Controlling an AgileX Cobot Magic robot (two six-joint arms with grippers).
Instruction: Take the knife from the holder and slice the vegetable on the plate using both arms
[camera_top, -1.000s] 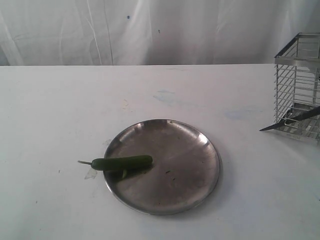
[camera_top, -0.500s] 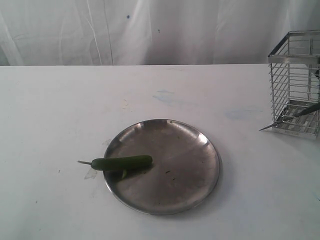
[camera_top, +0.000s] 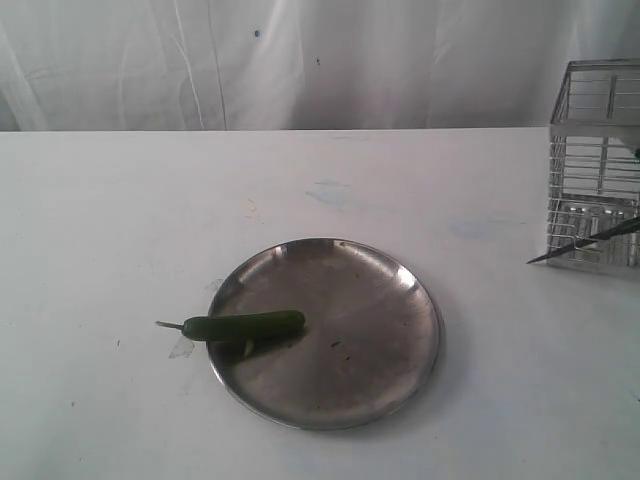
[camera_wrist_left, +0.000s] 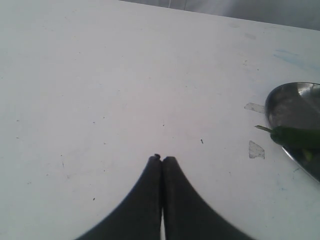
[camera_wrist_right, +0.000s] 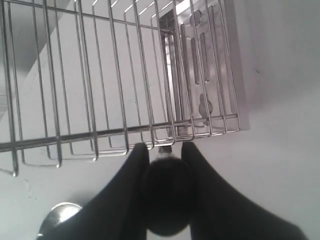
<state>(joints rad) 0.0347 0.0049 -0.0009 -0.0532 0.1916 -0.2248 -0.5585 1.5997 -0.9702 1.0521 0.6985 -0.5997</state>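
The round metal plate (camera_top: 350, 355) lies in the middle of the white table, and the dark-green vegetable (camera_top: 245, 326) rests across its left rim with the stem pointing left. The wire holder (camera_top: 595, 170) stands at the right edge. The knife (camera_top: 585, 243) pokes its dark blade out through the holder's lower grid, tip to the left. In the right wrist view my right gripper (camera_wrist_right: 163, 146) is shut on the knife's round black handle (camera_wrist_right: 167, 195), right against the holder (camera_wrist_right: 100, 75). My left gripper (camera_wrist_left: 162, 158) is shut and empty above bare table, a little way from the plate (camera_wrist_left: 295, 100) and the vegetable (camera_wrist_left: 295, 137).
A white curtain hangs behind the table. Two small pale scraps (camera_wrist_left: 256, 149) lie on the table beside the plate's left rim. Faint blue smudges (camera_top: 335, 195) mark the tabletop behind the plate.
The holder has shifted and turned at the right edge, and now stands squarer. The knife's tip has drawn slightly to the right. Plate and vegetable have not moved.
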